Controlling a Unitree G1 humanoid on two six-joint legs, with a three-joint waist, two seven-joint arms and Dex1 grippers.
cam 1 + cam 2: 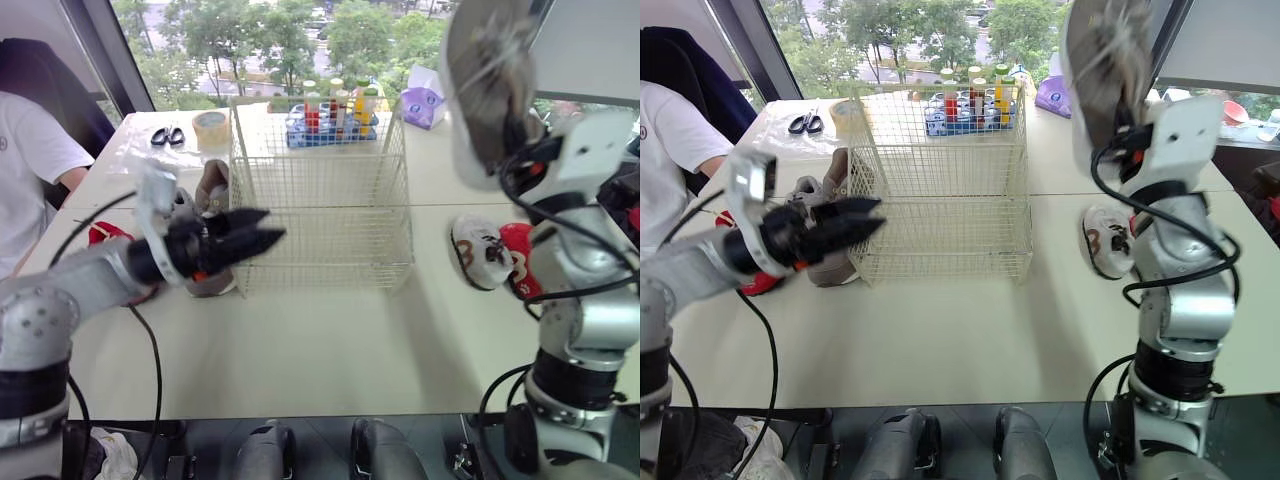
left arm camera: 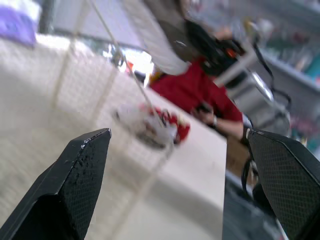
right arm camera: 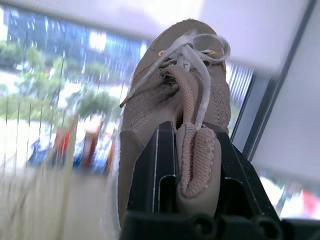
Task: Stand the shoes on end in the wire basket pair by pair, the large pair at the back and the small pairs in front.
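Clearly, right wrist view shows fingers (image 3: pixel 150 172) pinching the tan shoe (image 3: pixel 172 95).

The raised tan shoe (image 1: pixel 488 80) is being cut off by the top edge just above the right gripper (image 3: pixel 192 137). A second tan shoe (image 1: pixel 213 183) is being partly hidden behind the left gripper (image 1: pixel 272 226), and beyond it the small shoes (image 2: pixel 150 127) are being blurred.
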